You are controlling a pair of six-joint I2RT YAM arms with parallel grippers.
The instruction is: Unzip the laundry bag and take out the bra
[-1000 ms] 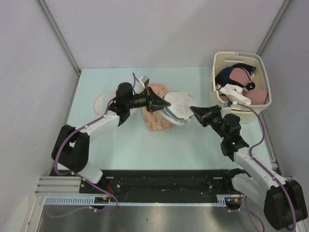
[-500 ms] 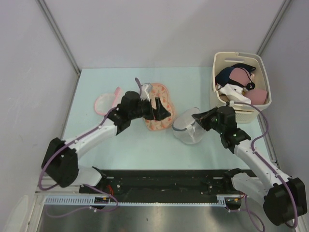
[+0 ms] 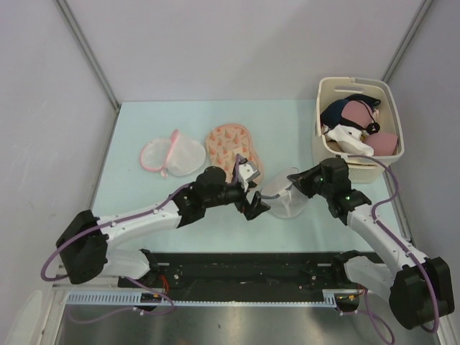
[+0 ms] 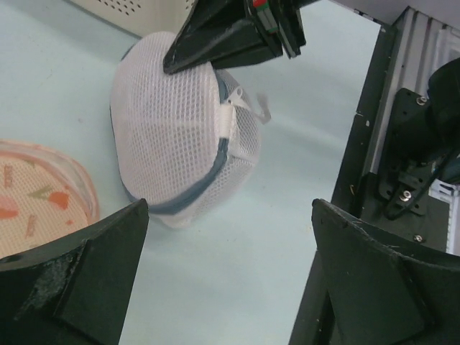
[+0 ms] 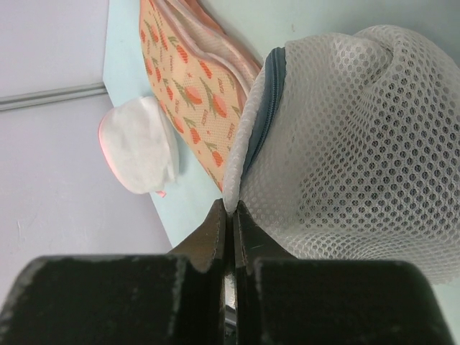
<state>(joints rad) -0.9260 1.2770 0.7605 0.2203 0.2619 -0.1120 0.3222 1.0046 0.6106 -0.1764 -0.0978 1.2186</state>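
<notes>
Your right claw point(image 5: 231, 208) is closed tight on the edge seam of the bag point(image 3: 289, 201), next to the blue zip point(image 4: 215, 169). The two jaws meet with only the mesh between them. In the top view the bag lies on the table point(image 3: 144, 122) a little right of the centre, in the lower half of the frame, and it looks like a white mesh dome. Your left claw point(image 4: 230, 215) is open wide and holds nothing. It is just left of the bag and points to it, not touching. The zip pull point(image 4: 231, 121) sits on the side of the bag that faces this claw. You cannot see the bra through the mesh. A patterned cloth point(image 3: 233, 144) lies above the left claw, and a basket point(image 3: 356, 81) with clothes stands at the upper right.
</notes>
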